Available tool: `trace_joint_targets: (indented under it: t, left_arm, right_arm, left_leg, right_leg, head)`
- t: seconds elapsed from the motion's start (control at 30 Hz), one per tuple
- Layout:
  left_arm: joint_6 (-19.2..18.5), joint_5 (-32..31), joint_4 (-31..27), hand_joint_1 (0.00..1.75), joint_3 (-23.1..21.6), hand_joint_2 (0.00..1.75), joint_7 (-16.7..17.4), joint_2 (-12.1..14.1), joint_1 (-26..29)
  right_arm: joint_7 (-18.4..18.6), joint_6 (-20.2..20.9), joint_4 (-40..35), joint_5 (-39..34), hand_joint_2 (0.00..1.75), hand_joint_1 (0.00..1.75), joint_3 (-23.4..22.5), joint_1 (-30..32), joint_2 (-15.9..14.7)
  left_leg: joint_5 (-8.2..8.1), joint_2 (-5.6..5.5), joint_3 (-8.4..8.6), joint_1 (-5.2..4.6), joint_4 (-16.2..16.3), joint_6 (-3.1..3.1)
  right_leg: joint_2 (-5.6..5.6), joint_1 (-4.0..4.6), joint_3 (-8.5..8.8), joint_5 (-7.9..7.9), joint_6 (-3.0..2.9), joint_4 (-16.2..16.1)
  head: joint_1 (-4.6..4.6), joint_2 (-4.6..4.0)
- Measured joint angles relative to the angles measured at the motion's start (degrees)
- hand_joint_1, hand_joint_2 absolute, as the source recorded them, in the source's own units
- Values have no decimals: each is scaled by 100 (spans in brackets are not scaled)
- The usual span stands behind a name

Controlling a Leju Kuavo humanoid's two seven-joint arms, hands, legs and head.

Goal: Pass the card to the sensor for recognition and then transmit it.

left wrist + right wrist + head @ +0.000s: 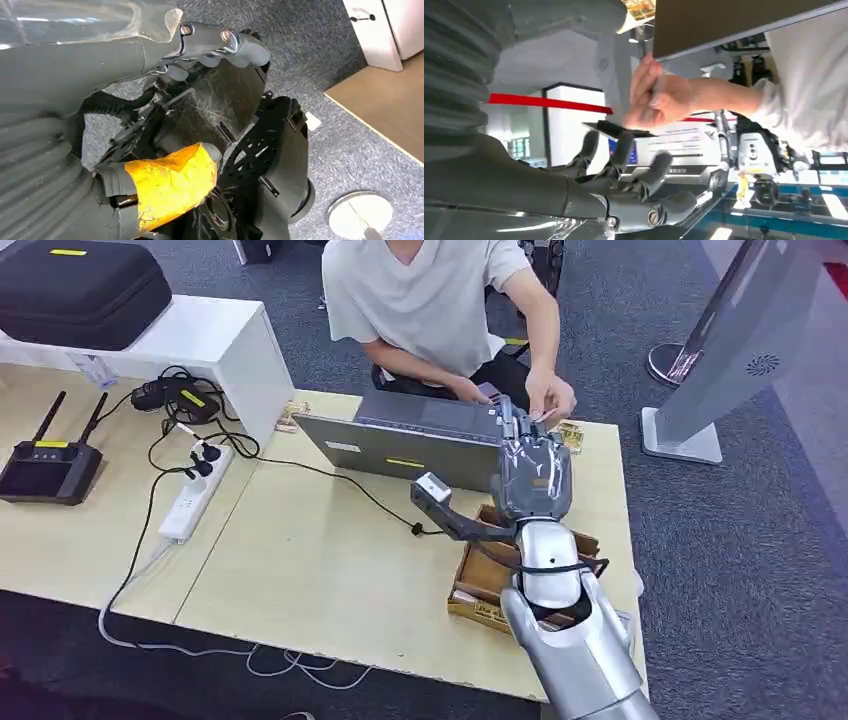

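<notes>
Wooden counter (pixel 330 570) | right hand (pixel 533 465) extended, card (pixel 611 129) resting on its fingers (pixel 624 150) | person's hand (pixel 656 97) grasping the card just beyond | risk: early release drops card.

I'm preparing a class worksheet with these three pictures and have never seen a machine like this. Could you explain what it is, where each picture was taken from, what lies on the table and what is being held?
This is a humanoid robot with silver arms. The top picture looks down from its head. Its right hand reaches over a wooden table towards a seated person, whose hand meets it.

On the table: a grey laptop, a white power strip, a black remote with antennas and a wooden tray.

The right wrist camera shows a dark card at the robot's fingertips, with the person's hand touching it. Who grips it is unclear.

The left wrist camera shows the left hand hanging above carpet.
</notes>
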Motion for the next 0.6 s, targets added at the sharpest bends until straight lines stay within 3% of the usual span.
trace_joint_targets:
  t: [0.2,0.37,0.47,0.6]
  left_arm:
    - [182,197,-2,0,-35,175,-210,0,47]
    - [577,398,-186,0,-37,175,-518,37,215]
    - [719,470,-380,0,-50,175,-680,124,340]
    - [734,483,-496,0,-72,175,-717,173,386]
  right_arm:
    - [-650,-197,-680,-18,175,0,-345,527,-9]
    - [-1312,-247,-1968,-153,175,0,-632,1396,-265]
    - [-1477,-319,-2683,-262,175,0,-754,1926,-509]
    - [-1503,-330,-3062,-291,175,0,-813,2154,-645]
  left_leg:
    - [-2,-1,0,-1,1,0]
    - [-15,-2,-3,-1,1,6]
    - [-22,0,-5,-4,1,3]
    - [-22,2,-3,-3,0,3]
  right_leg:
    - [-1,0,-1,-1,1,-3]
    - [-5,0,-1,-9,2,-7]
    - [-1,-1,-2,-10,2,-8]
    - [0,-1,-3,-10,2,-7]
  head:
    - [0,0]
    - [2,0]
    - [0,0]
    - [0,0]
